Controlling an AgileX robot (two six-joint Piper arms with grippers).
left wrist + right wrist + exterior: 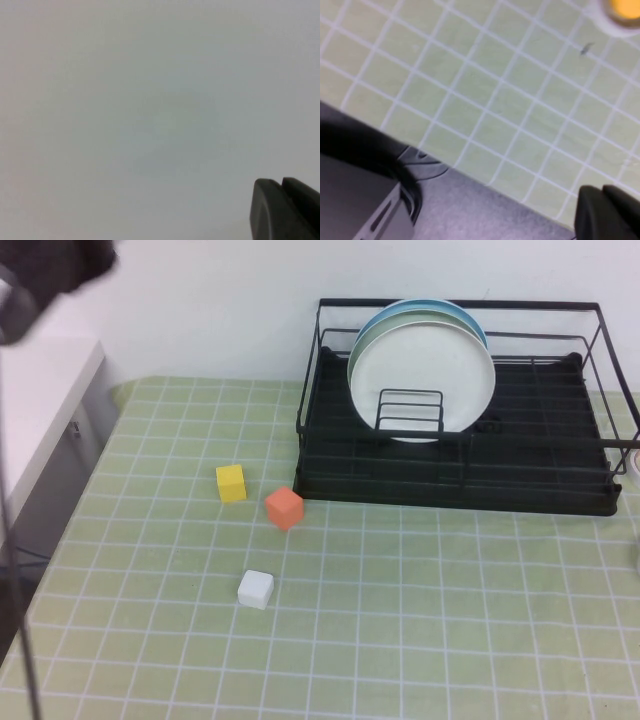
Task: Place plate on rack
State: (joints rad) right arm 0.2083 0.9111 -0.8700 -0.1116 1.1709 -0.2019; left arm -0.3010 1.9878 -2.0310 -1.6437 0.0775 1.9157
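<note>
Plate (425, 375), big, round, white and shiny, stood on its edge inside the black wire rack (455, 480), leaning on the small wire dividers. A pale green plate (365, 335) and a blue plate (440, 308) stood just behind it, touching. The rack sat at the far right of the green checked cloth worktop (400, 640).

Three small blocks lay on the worktop, left of the rack: a yellow block (231, 483), an orange block (285, 508) just beside it, and a white block (256, 589) nearer the robot.

The left pincer (285, 210) was up against a plain pale background; it was shut and empty. The right pincer (607, 212) hung over the worktop's edge; it was shut and empty too. A white round thing with an orange middle (620, 12) lay on the cloth.
</note>
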